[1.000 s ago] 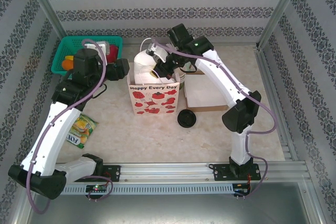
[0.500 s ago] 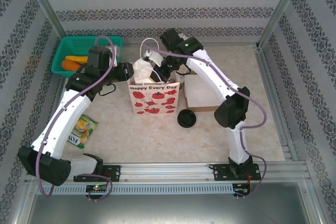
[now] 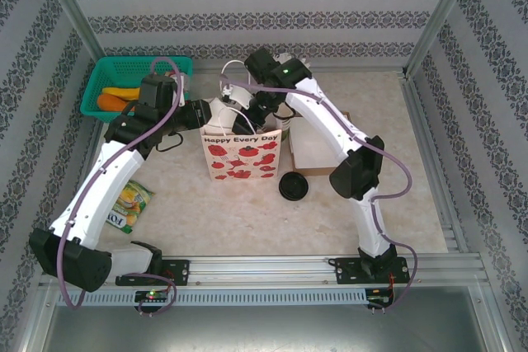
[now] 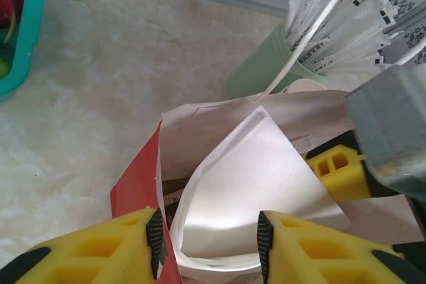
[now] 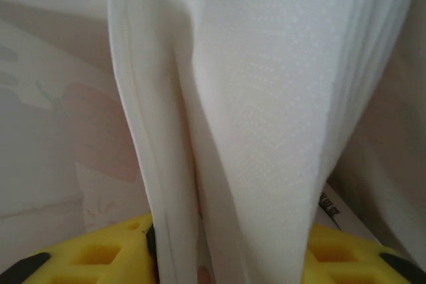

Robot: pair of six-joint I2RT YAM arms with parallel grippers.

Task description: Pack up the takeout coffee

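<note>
Black plastic marks the piece of the takeout coffee lying outside the bag: the round lid (image 3: pixel 294 185) rests flat on the table (image 3: pixel 247 228), just beside the front right corner of the red-and-white paper bag (image 3: pixel 242 156) and close against a white box (image 3: pixel 318 147). Both arms lean over the bag's open mouth, where a folded white napkin (image 4: pixel 239 177) stands upright. The left gripper (image 4: pixel 210 234) has its yellow fingers part-spread on either side of the napkin, and the right gripper (image 5: pixel 229 261) straddles the same folds from the opposite side. With neither can an onlooker tell whether the pads truly pinch the paper or merely flank it. A green cup of wrapped straws (image 4: pixel 263 68) waits behind the bag. The lid looks light, stiff and slick, a thin shell likely to skid if pressed from above; its raised rim, taken edge-on across the width, seems the surest hold
</note>
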